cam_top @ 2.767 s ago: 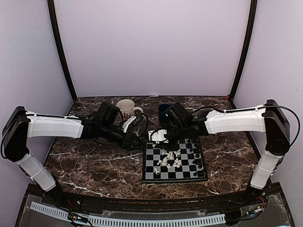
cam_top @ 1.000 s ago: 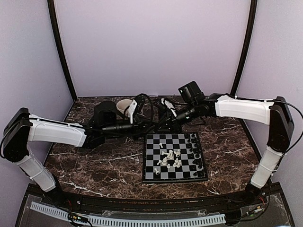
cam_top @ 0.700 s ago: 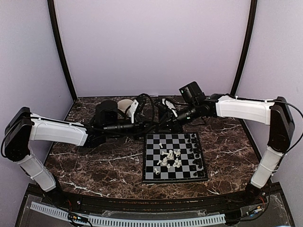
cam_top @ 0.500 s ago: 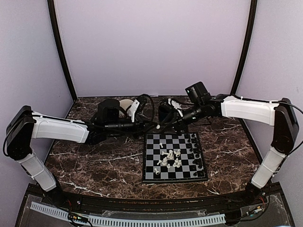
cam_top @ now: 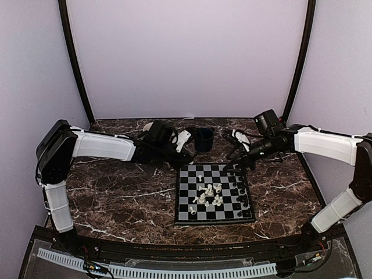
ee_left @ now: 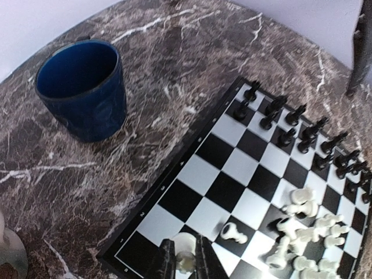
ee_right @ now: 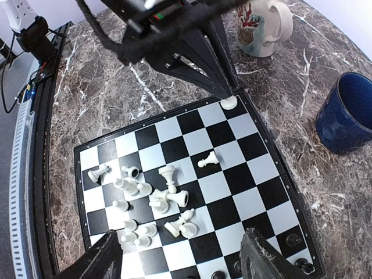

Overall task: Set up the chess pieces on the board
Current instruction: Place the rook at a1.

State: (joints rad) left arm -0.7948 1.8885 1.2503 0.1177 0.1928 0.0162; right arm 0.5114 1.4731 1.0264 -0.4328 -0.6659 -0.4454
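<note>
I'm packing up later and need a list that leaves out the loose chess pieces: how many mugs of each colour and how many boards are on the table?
Blue mug: 1
White mug: 1
Chessboard: 1
Total: 3

Board (cam_top: 185, 200): left file is open except the far-left corner, where the left gripper (ee_left: 185, 258) stands pinching a white piece (ee_right: 228, 103). White pile (cam_top: 208, 195) clogs mid-board, with a stray piece (ee_right: 209, 158) lying toward the far side. Black pieces (ee_left: 302, 136) wall the right edge in two rows. Right gripper (ee_right: 183, 256) hangs above the far-right corner, fingers wide apart. Blue mug (cam_top: 203, 139) stands just beyond the far-left corner, with the left arm (cam_top: 110, 148) beside it. Marble (cam_top: 122, 197) to the left and near side is passable.
</note>
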